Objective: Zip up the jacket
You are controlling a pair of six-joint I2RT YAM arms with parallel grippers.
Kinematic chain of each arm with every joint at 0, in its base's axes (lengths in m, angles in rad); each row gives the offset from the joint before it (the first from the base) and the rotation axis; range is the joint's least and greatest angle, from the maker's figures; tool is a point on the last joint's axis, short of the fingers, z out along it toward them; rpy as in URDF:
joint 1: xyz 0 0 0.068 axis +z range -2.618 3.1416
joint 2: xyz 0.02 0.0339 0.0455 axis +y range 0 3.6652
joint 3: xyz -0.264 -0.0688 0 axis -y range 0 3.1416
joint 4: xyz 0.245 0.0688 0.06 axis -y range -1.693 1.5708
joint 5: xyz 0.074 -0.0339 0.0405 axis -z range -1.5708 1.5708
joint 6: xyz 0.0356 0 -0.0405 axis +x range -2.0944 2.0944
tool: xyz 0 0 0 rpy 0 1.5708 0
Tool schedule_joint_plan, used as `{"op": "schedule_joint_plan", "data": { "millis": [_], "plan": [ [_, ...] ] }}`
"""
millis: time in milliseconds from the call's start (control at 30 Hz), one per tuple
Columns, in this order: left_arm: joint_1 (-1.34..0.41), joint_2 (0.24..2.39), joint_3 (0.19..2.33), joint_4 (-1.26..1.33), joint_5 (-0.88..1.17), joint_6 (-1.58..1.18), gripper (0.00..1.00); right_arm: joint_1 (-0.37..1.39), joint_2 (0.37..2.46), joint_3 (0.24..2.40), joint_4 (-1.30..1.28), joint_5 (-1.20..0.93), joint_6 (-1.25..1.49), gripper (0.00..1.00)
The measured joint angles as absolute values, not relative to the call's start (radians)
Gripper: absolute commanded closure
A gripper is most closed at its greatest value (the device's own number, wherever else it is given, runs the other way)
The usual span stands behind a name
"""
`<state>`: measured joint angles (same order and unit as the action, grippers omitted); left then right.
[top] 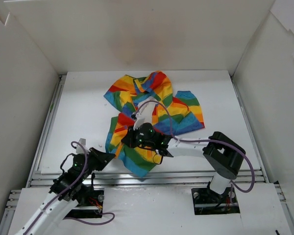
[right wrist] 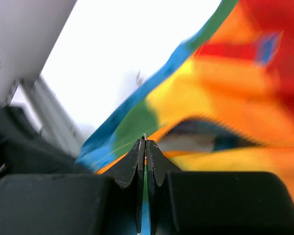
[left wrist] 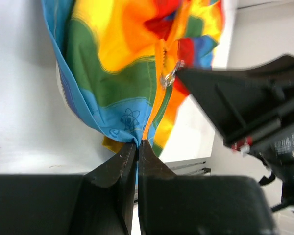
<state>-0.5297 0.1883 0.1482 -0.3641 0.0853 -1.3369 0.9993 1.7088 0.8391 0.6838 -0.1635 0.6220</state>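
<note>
The rainbow-striped jacket lies crumpled in the middle of the white table. My left gripper is shut on its bottom hem at the lower end of the orange zipper, as the left wrist view shows. My right gripper is shut on the small clear zipper pull a little way up the zipper. In the right wrist view a sliver of the pull pokes out between the closed tips. The fabric between the two grippers is lifted off the table.
White walls enclose the table on three sides. Metal rails run along the near edge. The right arm's elbow stands right of the jacket, its purple cable looping over the fabric.
</note>
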Motion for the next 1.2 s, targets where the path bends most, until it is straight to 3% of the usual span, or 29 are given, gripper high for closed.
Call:
{"op": "schedule_joint_plan", "data": {
  "millis": [300,533,800,967,1033,1067,1100,1200],
  "plan": [
    [-0.530,0.230,0.402,-0.410,0.007,-1.198,1.00,0.816,1.652,1.033,0.533,0.044,0.446,1.00],
    [-0.531,0.256,0.589,-0.428,-0.091,-1.037,1.00,0.512,1.685,1.338,0.371,0.136,0.296,1.00],
    [-0.531,0.319,0.635,-0.397,-0.133,-0.906,1.00,0.111,1.811,1.609,0.278,0.158,0.273,1.00],
    [-0.531,0.376,0.635,-0.382,-0.141,-0.865,1.00,0.040,1.844,1.645,0.210,0.149,0.264,1.00],
    [-0.531,0.414,0.644,-0.378,-0.148,-0.851,0.71,0.054,1.837,1.626,0.209,0.119,0.271,1.00],
    [-0.529,0.450,0.659,-0.378,-0.147,-0.847,0.61,0.065,1.826,1.599,0.222,0.104,0.276,1.00],
    [-0.522,0.495,0.683,-0.379,-0.147,-0.844,0.43,0.079,1.805,1.559,0.228,0.089,0.280,1.00],
    [-0.492,0.641,0.773,-0.389,-0.140,-0.825,0.26,0.134,1.727,1.436,0.231,0.043,0.299,1.00]
  ]
}}
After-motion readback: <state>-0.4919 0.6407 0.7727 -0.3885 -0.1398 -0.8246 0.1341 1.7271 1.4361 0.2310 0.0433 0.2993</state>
